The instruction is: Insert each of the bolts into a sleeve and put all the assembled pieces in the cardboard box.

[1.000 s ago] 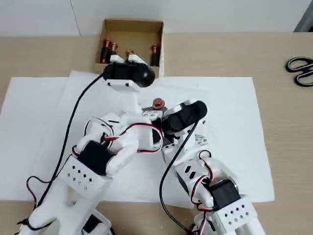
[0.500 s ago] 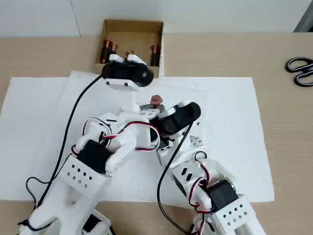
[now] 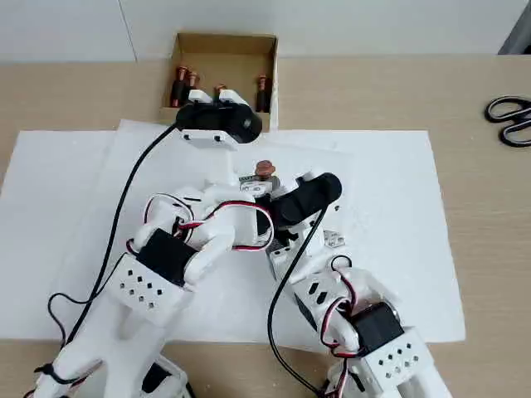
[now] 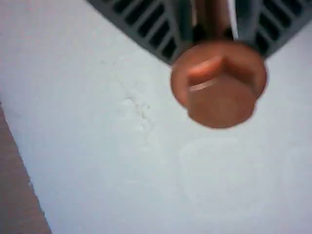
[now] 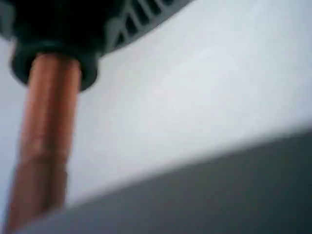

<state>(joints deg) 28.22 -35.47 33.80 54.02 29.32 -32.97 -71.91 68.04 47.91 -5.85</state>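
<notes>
Insertion step rn. My left tool [image 4: 210, 24] is clamped tight on the bolt [image 4: 219, 85] just behind its head, over the white paper [image 3: 390, 207], mid-frame in the high view. My right tool [image 3: 267, 184] sits right by it. Can't tell its grip tbh. Copper shaft pokes out of the black sleeve [image 5: 51, 53]. The cardboard box [image 3: 226, 37], top of frame, has four done pcs [image 3: 184, 83]. Next, imo: keep em coaxial, seat the bolt fully, then carry it to the box.
</notes>
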